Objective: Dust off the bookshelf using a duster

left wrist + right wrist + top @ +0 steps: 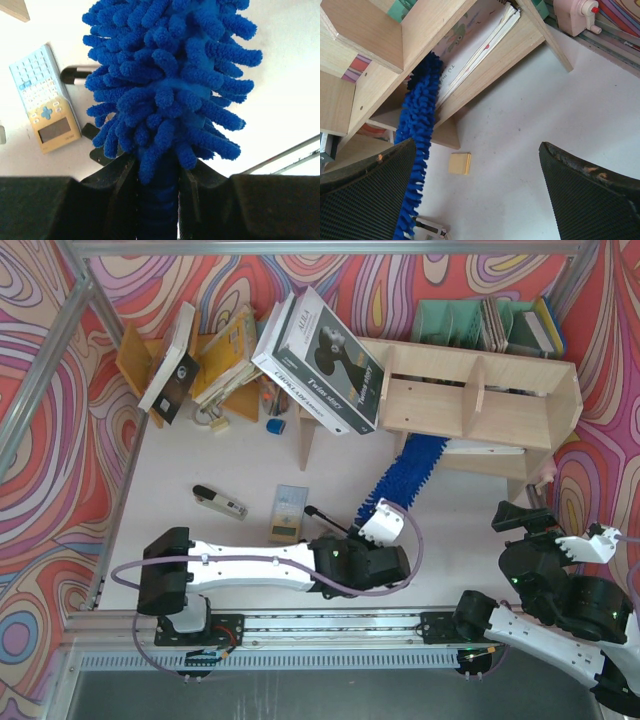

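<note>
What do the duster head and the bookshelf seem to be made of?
The duster head looks like soft chenille fabric, perhaps microfibre, bright blue and matte: many plump fuzzy strands. The bookshelf looks like pale unpainted wood, probably plywood, matte: faint grain and bare cut edges show.

One bookshelf (pixel 480 400), one duster (pixel 408 478), one calculator (pixel 288 512), two small black-and-silver tools (pixel 220 502), one green file holder (pixel 450 322), one orange-brown rack (pixel 132 358), one pink sharpener (pixel 574 15), one yellow note pad (pixel 459 163) — otherwise singles, all on one counter (pixel 200 460). Two grippers: left gripper (pixel 158 172), right gripper (pixel 476 145). Books (pixel 330 360) — several, leaning and overlapping, exact number unclear.
</note>
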